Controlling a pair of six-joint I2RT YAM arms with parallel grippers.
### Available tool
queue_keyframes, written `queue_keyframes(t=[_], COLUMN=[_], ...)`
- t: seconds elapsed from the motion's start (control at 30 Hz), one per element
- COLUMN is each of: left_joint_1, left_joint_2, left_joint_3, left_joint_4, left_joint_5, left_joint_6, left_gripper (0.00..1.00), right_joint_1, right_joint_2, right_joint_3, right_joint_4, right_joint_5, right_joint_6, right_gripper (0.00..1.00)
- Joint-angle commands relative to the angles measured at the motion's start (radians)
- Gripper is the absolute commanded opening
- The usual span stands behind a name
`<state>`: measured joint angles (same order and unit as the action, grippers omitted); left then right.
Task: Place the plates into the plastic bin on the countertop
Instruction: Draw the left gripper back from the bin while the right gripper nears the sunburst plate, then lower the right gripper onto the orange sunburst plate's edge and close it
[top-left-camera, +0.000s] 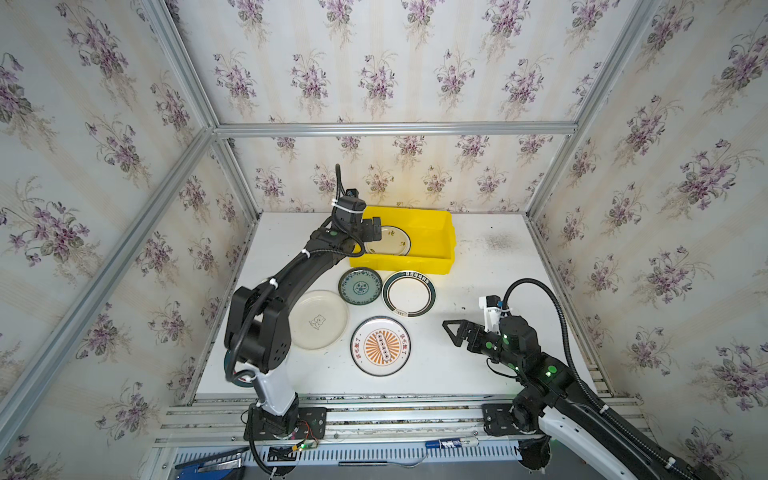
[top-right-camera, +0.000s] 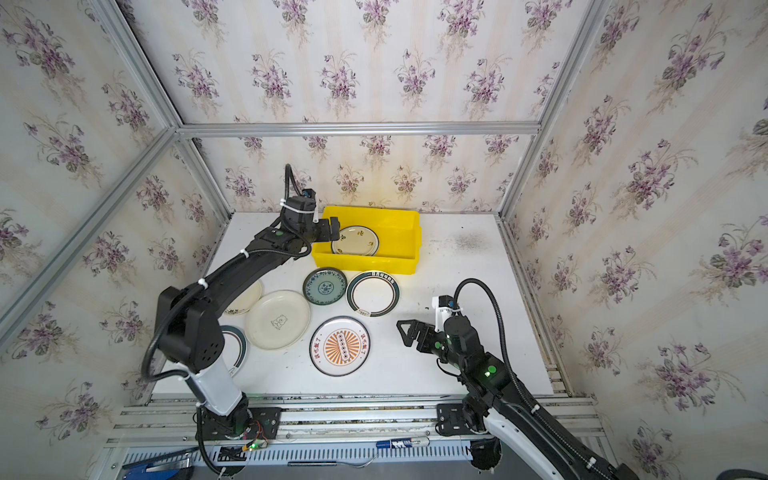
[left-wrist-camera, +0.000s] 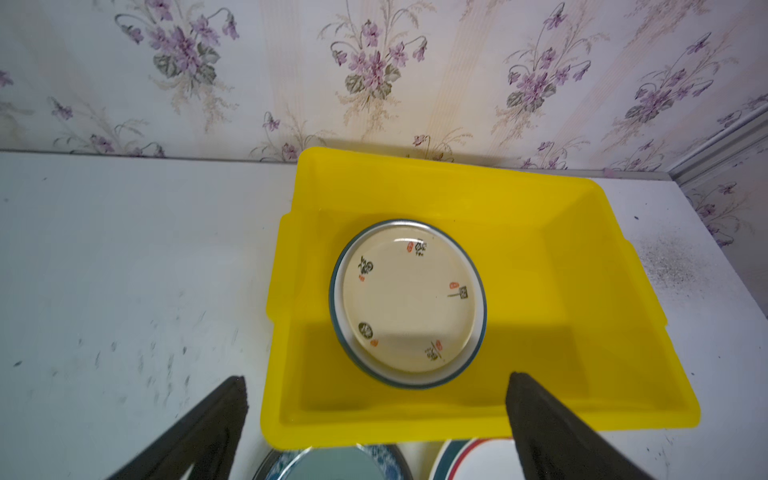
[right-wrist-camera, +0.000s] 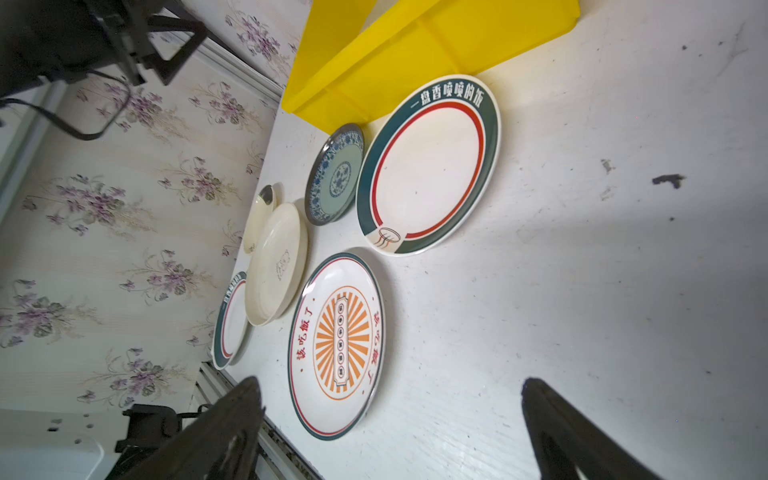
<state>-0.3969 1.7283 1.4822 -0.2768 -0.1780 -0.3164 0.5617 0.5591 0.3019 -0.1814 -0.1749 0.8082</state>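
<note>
Sunburst plate (top-left-camera: 380, 346) lies flat on the surface (top-left-camera: 478, 257), just left of the right claw (top-left-camera: 449, 330), whose jaws are apart and empty; the right arm is nearer. Two stacked plates (top-left-camera: 390, 241) sit in the yellow bin (top-left-camera: 415, 266), below the left claw (top-left-camera: 372, 229), also apart and empty.

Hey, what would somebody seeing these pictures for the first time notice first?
The bright yellow bin at the back of the white countertop stands out most, with a cream plate inside and the open left gripper over its left end. Next comes the orange sunburst plate at the front middle, among other plates lying outside the bin. Purple-flower wallpaper covers every wall around.
</note>
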Motion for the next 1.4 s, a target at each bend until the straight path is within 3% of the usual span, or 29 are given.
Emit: queue_keyframes(t=[0.0, 0.3, 0.47, 0.57, 0.73, 0.9, 1.03, 1.17, 1.37], left_joint_1=[0.0, -0.003, -0.002, 0.0, 0.003, 0.004, 0.004, 0.004, 0.007], left_joint_2=[-0.117, -0.509, -0.785, -0.881, -0.948, -0.969, -0.976, -1.027, -1.094], left_joint_3=[-0.133, -0.525, -0.725, -0.814, -0.899, -0.957, -0.998, -1.045, -1.092], left_joint_4=[0.039, 0.056, 0.047, 0.044, 0.042, 0.055, 0.103, 0.103, 0.103], left_joint_5=[-0.042, -0.031, -0.041, -0.029, 0.033, 0.115, 0.232, 0.241, 0.199], left_joint_6=[-0.067, -0.135, -0.168, -0.205, -0.246, -0.286, -0.267, -0.277, -0.261], left_gripper=[1.0, 1.0, 1.0, 1.0, 1.0, 1.0, 1.0, 1.0, 1.0], right_joint_1=[0.0, 0.013, 0.086, 0.125, 0.198, 0.211, 0.22, 0.234, 0.252], right_joint_2=[0.056, 0.272, 0.308, 0.337, 0.42, 0.536, 0.633, 0.735, 0.845], right_joint_3=[0.052, 0.106, 0.079, 0.044, 0.042, -0.002, 0.034, 0.052, 0.05], right_joint_4=[0.003, 0.021, 0.097, 0.18, 0.249, 0.493, 0.526, 0.615, 0.728], right_joint_5=[-0.026, -0.098, -0.09, -0.085, -0.029, -0.081, -0.093, -0.118, -0.106], right_joint_6=[-0.065, -0.077, -0.046, 0.001, 0.047, 0.138, 0.155, 0.194, 0.245], right_gripper=[0.99, 0.96, 0.95, 0.95, 0.95, 0.85, 0.81, 0.76, 0.61])
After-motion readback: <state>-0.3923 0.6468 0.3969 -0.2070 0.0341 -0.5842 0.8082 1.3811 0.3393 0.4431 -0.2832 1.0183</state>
